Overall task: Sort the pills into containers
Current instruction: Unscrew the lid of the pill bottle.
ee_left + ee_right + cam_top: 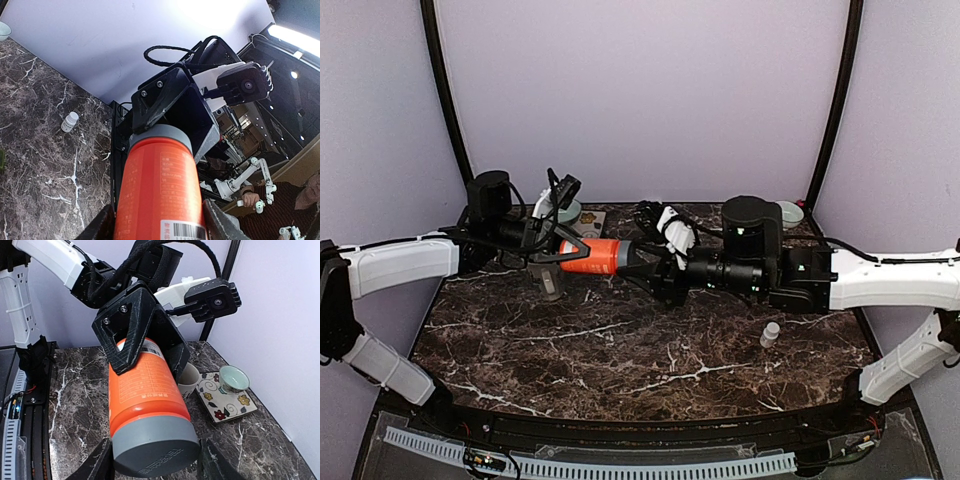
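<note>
An orange bottle (598,256) with a grey cap (155,445) is held level above the table between both arms. My left gripper (568,256) is shut on its orange body (160,190), one finger on each side. My right gripper (640,264) is closed round the grey cap, its fingers (95,465) touching both sides of it. In the left wrist view the right gripper's black fingers (165,100) show at the cap end. No loose pills show in any view.
A small white vial (770,333) stands on the marble at the right; it also shows in the left wrist view (69,121). A cup (189,381), a flowered tile (225,405) and a teal bowl (234,377) sit at the back left. Another teal bowl (790,212) sits at the back right.
</note>
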`<action>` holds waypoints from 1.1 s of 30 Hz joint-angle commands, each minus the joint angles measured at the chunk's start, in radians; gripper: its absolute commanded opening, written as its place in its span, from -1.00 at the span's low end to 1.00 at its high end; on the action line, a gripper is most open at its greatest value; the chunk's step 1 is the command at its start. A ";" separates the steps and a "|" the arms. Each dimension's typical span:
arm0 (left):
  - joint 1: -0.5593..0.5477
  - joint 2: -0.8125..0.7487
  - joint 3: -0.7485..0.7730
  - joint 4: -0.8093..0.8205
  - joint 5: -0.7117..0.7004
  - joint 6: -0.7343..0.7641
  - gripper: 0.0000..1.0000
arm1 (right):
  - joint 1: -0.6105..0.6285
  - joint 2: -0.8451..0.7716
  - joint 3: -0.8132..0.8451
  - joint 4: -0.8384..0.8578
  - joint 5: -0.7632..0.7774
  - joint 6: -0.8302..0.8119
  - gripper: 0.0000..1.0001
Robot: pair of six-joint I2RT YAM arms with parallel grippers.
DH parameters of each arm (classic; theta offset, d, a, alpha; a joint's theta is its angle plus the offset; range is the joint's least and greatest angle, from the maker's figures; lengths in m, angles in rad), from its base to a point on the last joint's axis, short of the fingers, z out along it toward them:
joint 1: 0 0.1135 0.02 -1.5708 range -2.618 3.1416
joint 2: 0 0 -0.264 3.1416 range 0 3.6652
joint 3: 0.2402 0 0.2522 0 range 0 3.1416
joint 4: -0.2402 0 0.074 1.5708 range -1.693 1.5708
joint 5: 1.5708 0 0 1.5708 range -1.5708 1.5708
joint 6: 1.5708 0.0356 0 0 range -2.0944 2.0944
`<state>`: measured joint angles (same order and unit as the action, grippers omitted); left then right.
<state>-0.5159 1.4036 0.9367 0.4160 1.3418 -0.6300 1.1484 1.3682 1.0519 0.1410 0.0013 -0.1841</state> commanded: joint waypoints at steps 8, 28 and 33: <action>-0.018 -0.022 0.014 0.205 0.118 -0.072 -1.00 | 0.009 0.000 -0.057 -0.036 0.181 -0.103 -0.57; -0.018 -0.014 0.017 0.211 0.116 -0.070 -1.00 | 0.010 -0.027 -0.035 -0.044 0.171 -0.072 0.31; -0.018 -0.015 0.017 0.202 0.108 -0.057 -1.00 | 0.010 -0.049 -0.045 -0.047 0.169 -0.046 0.33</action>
<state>-0.5304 1.4231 0.9360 0.5793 1.4250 -0.7010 1.1610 1.3529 1.0233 0.0902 0.1516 -0.2604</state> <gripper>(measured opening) 0.547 0.661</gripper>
